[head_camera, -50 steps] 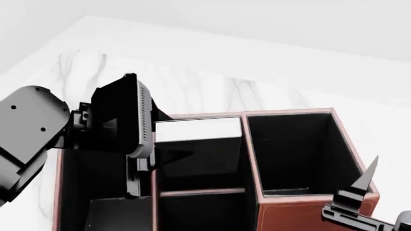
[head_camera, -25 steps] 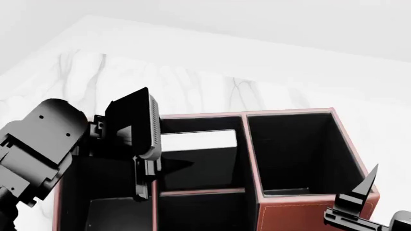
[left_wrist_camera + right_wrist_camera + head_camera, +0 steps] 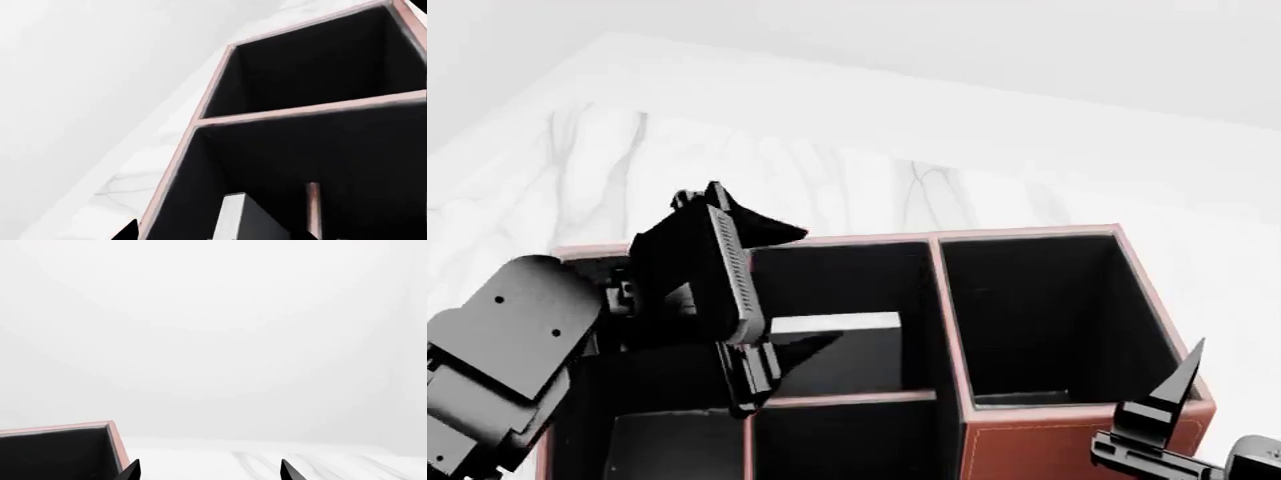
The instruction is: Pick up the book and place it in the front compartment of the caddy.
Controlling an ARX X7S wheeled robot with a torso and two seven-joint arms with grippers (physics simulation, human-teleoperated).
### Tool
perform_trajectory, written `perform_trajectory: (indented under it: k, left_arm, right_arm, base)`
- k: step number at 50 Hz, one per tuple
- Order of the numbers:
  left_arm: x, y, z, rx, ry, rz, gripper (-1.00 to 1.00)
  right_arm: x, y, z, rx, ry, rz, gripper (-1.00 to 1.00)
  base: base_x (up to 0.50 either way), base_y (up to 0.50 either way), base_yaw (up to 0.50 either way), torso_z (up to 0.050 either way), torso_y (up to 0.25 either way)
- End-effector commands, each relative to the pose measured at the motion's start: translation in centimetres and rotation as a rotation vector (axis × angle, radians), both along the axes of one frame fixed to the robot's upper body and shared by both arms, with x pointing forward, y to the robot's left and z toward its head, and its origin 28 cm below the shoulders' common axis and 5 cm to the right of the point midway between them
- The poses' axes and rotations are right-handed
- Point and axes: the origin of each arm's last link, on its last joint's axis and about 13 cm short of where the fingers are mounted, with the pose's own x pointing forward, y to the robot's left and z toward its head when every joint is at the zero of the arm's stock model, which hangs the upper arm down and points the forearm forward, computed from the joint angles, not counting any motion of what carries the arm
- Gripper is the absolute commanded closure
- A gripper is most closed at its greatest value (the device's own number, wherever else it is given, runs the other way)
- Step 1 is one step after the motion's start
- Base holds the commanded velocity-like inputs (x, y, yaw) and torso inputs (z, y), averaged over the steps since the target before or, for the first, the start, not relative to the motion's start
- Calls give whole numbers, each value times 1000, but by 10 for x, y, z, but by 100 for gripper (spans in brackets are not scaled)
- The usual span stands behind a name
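Observation:
The reddish-brown caddy (image 3: 1054, 440) fills the lower head view. The book (image 3: 827, 323) stands with its white page edge up inside the middle cell (image 3: 841, 280), on the far side of the low divider (image 3: 847, 398). My left gripper (image 3: 805, 288) hangs over that cell's left wall with its fingers spread wide, and the book sits low between them. In the left wrist view the book (image 3: 233, 215) is down inside the caddy (image 3: 300, 111), and one fingertip (image 3: 127, 231) is apart from it. My right gripper (image 3: 210, 472) is open and empty by the caddy's near right corner (image 3: 113, 435).
The caddy stands on a white marble table (image 3: 627, 160) with a white wall behind. The large right cell (image 3: 1041, 320) and the long left cell (image 3: 654, 440) are black inside. My right gripper (image 3: 1154, 420) sits low at the right.
The book has dropped lower into the middle cell. My left gripper has tilted and its fingers have spread apart. The right gripper has hardly moved.

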Motion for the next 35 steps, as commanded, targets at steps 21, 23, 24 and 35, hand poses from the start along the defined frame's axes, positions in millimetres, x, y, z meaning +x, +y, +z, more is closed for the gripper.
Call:
perform_trajectory:
  k: [21,23,24,35]
  left_arm:
    - [-215,33,18,-916,-785,856,-100]
    - [-224,39,18,-952,-829,915,-100]
    - [-228,41,18,-982,-833,937,-100]
    - [-258,56,29,-1062,-1057,1020,-100]
  right_arm:
    - [-33,16,42,11,-331,68,-100]
    - [-35,16,43,20,-347,68,-100]
    - [-34,16,43,16,-353,67,-100]
    - [-45,12,60,61,-496,-11,-100]
  base:
    - [0,0,0,0,0]
    - [0,0,0,0,0]
    - [0,0,0,0,0]
    - [0,0,0,0,0]
